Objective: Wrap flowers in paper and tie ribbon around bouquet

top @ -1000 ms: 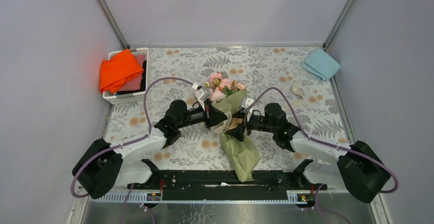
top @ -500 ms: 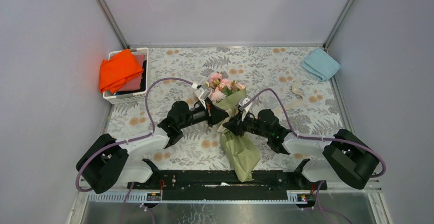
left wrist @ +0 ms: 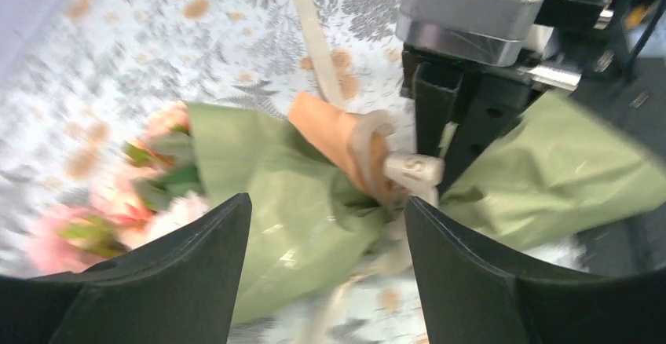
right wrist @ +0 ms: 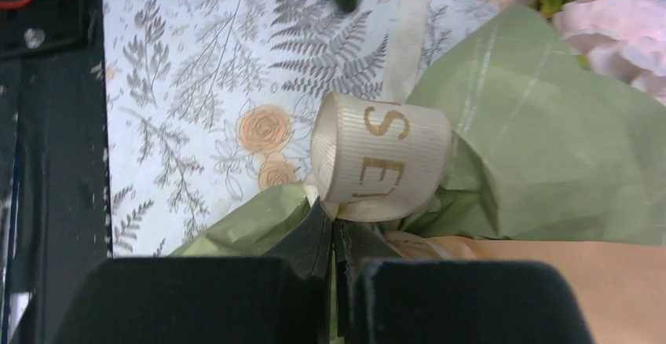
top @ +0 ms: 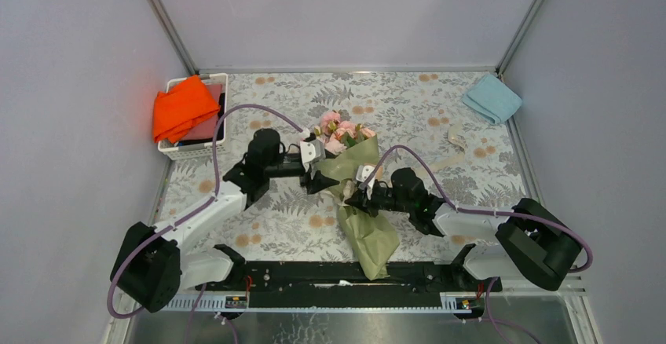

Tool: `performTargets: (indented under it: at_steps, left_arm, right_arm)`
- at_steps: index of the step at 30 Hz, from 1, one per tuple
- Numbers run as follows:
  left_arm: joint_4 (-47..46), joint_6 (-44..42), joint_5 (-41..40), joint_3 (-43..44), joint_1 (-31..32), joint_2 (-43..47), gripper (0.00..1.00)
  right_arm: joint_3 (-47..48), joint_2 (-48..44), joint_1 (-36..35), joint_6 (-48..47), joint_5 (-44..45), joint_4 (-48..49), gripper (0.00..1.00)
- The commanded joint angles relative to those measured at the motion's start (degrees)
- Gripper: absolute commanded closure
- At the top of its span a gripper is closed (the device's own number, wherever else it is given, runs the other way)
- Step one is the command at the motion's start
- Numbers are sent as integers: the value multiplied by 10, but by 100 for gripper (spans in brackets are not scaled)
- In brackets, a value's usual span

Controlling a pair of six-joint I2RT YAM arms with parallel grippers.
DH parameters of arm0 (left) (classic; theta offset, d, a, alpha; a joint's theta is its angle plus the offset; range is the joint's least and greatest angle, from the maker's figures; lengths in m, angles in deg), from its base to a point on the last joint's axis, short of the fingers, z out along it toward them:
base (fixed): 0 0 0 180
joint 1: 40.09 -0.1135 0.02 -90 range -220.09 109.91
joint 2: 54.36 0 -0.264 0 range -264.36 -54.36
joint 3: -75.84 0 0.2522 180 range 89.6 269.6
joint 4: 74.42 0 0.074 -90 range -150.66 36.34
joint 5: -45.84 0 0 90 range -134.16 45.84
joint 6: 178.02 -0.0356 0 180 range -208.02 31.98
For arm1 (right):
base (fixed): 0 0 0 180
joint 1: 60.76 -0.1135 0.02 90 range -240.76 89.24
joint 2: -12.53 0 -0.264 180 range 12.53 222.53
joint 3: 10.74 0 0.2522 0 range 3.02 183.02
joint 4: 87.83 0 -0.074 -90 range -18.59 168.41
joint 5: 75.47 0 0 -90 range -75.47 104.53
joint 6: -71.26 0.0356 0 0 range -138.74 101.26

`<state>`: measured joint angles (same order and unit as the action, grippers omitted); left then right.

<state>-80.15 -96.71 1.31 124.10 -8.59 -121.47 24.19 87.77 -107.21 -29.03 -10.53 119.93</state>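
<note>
left hand (top: 318, 177): fingers spread wide, gripping nothing. It sits just left of the bouquet's waist, and in its wrist view the wrapped bunch lies across the gap.
bouquet (top: 367, 234): lies on the bench (top: 408, 116) between the two arms. Its long axis runs far to near, with the flowers (top: 339, 128) at the far end and the wrapped stem end at the near edge.
ribbon (right wrist: 381, 159): a cream loop with gold lettering stands at the waist.
right hand (right wrist: 338, 277): fingers pressed together, pinching the ribbon at the loop's base, from the bouquet's right.
coming move: probably tightening the tie. The waist lies between both hands, so the left hand needs a hold on its own side.
</note>
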Motion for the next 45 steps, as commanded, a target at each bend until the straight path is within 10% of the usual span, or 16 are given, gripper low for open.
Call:
performTargets:
  at_steps: [1, 16, 27, 33, 37, 41, 45]
  left_arm:
    - [334, -486, 112, 88, -18, -9, 22]
    - [444, -853, 110, 146, 42, -60, 27]
    - [447, -879, 133, 150, 65, -71, 45]
    - [448, -871, 129, 153, 70, -73, 99]
    - [440, -841, 109, 151, 71, -64, 100]
    - [323, -638, 56, 119, 70, -50, 100]
    - [173, -476, -41, 84, 69, -57, 100]
  right_arm:
    - [42, -13, -4, -121, -63, -71, 100]
    - [61, -4, -2, -162, -101, -81, 100]
    - [73, 6, 1, -159, -118, -76, 100]
    - [68, -3, 2, -151, -110, -75, 100]
    - [81, -14, 5, -119, -58, -112, 82]
    - [121, -55, 26, -64, 0, -208, 50]
    - [148, -132, 91, 54, 54, -290, 45]
